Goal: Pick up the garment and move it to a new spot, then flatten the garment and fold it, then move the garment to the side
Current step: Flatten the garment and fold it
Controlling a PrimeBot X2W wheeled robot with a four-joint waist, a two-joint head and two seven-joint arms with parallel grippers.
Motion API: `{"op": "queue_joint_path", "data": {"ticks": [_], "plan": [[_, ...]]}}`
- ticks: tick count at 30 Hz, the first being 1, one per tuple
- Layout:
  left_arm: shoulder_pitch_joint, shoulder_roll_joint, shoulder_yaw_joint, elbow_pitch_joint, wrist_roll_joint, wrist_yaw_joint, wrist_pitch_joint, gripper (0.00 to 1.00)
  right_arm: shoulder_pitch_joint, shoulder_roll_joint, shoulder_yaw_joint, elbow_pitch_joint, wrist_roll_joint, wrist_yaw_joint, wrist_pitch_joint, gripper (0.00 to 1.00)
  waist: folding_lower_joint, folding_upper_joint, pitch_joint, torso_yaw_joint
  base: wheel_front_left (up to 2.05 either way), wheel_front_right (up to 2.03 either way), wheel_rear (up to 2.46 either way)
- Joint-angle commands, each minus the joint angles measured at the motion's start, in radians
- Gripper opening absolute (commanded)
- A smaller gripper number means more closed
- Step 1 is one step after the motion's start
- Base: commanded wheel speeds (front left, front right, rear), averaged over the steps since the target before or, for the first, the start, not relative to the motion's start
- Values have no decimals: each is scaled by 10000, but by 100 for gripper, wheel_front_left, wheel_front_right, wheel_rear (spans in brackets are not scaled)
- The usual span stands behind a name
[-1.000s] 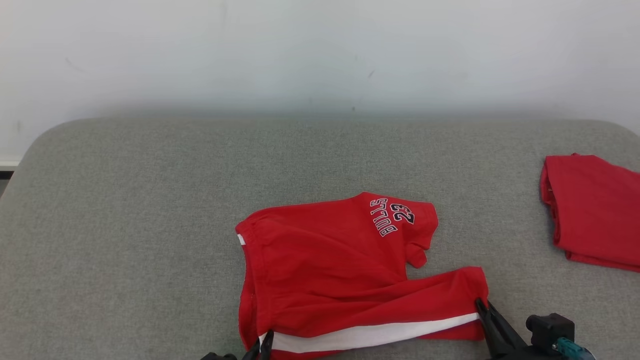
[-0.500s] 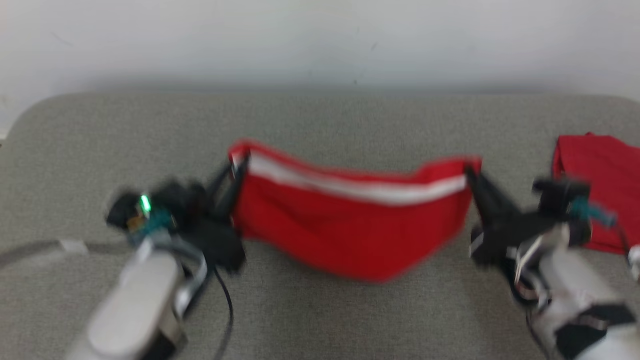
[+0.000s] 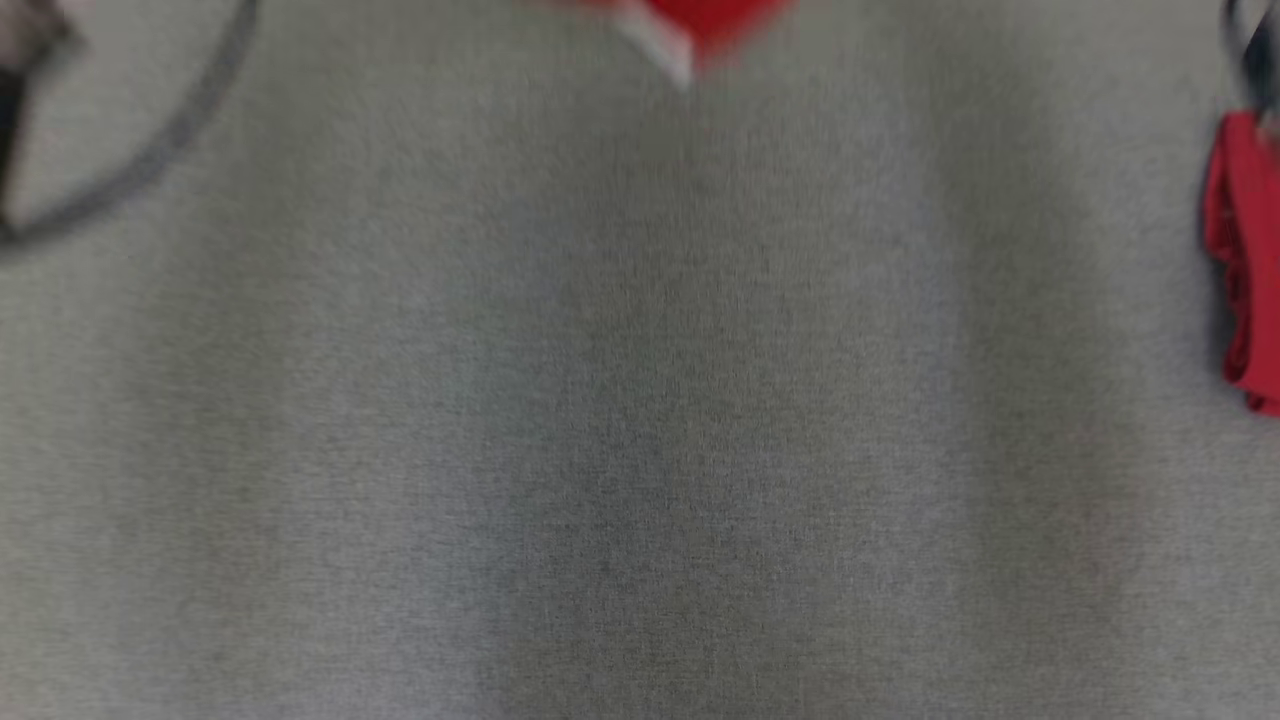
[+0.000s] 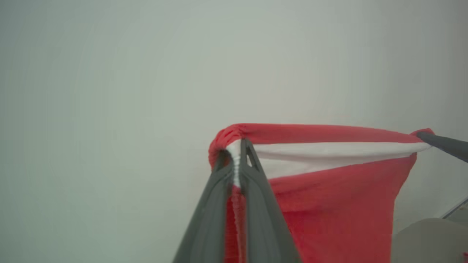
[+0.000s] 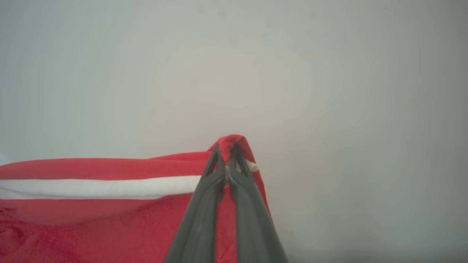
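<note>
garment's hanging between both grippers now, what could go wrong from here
The left gripper and right gripper each pinch only a small bunched corner of the garment; either corner might slip free. Another red cloth lies at the right of the grey surface; laying the garment down there could tangle them.

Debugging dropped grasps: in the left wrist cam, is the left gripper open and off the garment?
No: the left gripper is shut on the white-striped edge of the red garment, cloth bunched between its fingers.
</note>
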Motion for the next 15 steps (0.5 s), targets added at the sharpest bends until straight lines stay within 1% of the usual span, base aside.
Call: {"op": "queue_joint_path", "data": {"ticks": [1,4,7,11,15], "plan": [[-390,-79,-1,178,-71,30,-19,0,-367,100,-115,218,-61,10,-68,0,-4,-3,1161,-199,0,0,0],[-1689,-188,-310,761,-240,29,-90,0,-1895,282,-331,1057,-314,10,-222,0,-4,-3,1481,-281,0,0,0],[-2699,-331,-520,1331,-444,29,-255,0,-2991,406,-359,1703,-580,10,-440,0,-4,-3,1727,-362,0,0,0],[-3397,-437,-831,2024,-684,29,-514,0,-3789,612,-323,2300,-725,10,-711,0,-4,-3,1916,-508,0,0,0],[-3322,-560,-1319,2355,-1082,29,-854,0,-3767,737,-31,2434,-667,10,-937,0,-4,-3,1999,-593,0,0,0]]}}
